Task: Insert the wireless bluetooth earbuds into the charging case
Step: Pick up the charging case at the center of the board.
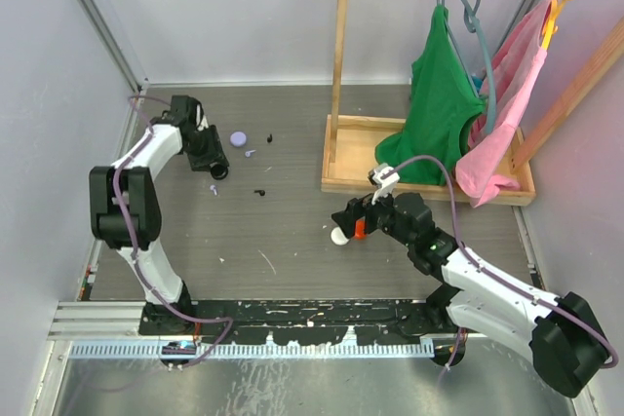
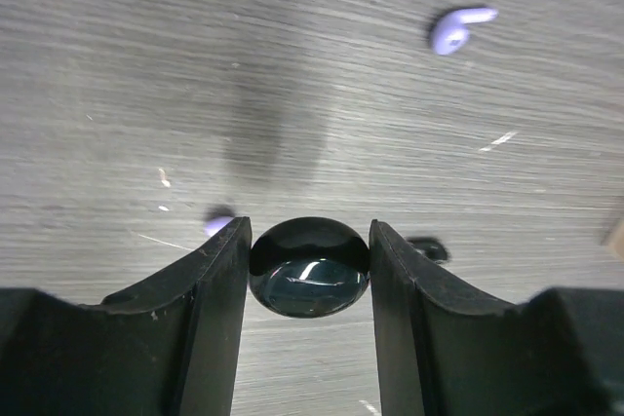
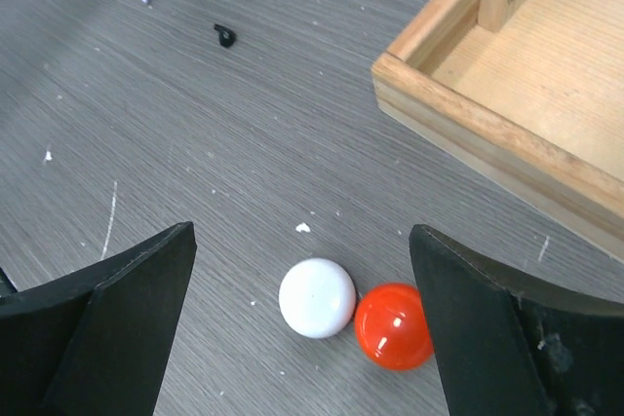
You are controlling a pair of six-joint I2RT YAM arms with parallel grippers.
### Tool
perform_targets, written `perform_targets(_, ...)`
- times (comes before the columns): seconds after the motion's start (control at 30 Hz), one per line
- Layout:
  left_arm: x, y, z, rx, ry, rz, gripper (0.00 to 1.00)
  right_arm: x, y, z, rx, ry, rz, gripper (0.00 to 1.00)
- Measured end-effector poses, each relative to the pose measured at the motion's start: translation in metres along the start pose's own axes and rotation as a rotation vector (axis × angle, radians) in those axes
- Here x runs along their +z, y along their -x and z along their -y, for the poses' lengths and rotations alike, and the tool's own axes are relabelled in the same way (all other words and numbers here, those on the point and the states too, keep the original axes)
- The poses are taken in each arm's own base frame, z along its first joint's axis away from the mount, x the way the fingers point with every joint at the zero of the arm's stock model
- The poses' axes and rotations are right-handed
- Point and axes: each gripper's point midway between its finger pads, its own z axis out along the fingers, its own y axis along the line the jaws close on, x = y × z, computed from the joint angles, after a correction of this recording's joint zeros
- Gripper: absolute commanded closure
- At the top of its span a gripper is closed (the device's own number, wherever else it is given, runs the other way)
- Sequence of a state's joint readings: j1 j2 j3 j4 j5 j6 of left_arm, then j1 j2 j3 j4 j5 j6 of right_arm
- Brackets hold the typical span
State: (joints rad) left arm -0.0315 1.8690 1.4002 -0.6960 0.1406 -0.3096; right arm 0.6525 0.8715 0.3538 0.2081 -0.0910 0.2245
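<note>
Both jaws point tableward; left jaws clench a black charging case (image 2: 309, 267); right jaws gape.

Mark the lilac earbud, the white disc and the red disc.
lilac earbud (image 2: 450, 34): left wrist view, on its rounded head.
white disc (image 3: 317, 297): right wrist view, centre of its top.
red disc (image 3: 392, 325): right wrist view, centre of its top.

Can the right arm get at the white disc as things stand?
Likely yes: the open right gripper hangs over the white disc; nothing covers it, though the red disc touches it.
</note>
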Motion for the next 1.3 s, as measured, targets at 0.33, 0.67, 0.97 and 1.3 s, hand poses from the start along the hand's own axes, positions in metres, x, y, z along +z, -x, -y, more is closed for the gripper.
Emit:
perform_targets(0.33, -0.032, -0.03, 0.051, -0.16, -0.182, 0.136, 0.58, 0.017, 0.002, -0.02, 0.03, 0.116, 0.014, 0.05)
perform_targets(0.67, -0.059, -0.087, 0.137, -0.139, -0.372, 0.196, 0.58, 0.033, 0.015, -0.038, 0.05, 0.214, 0.083, 0.08)
perform_targets(0.97, -0.094, -0.107, 0.176, -0.154, -0.469, 0.318, 0.58, 0.044, 0.027, -0.044, 0.067, 0.256, 0.15, 0.2)
perform_targets(1.3, -0.131, -0.12, 0.213, -0.112, -0.56, 0.466, 0.58, 0.054, 0.036, -0.058, 0.073, 0.333, 0.221, 0.29)
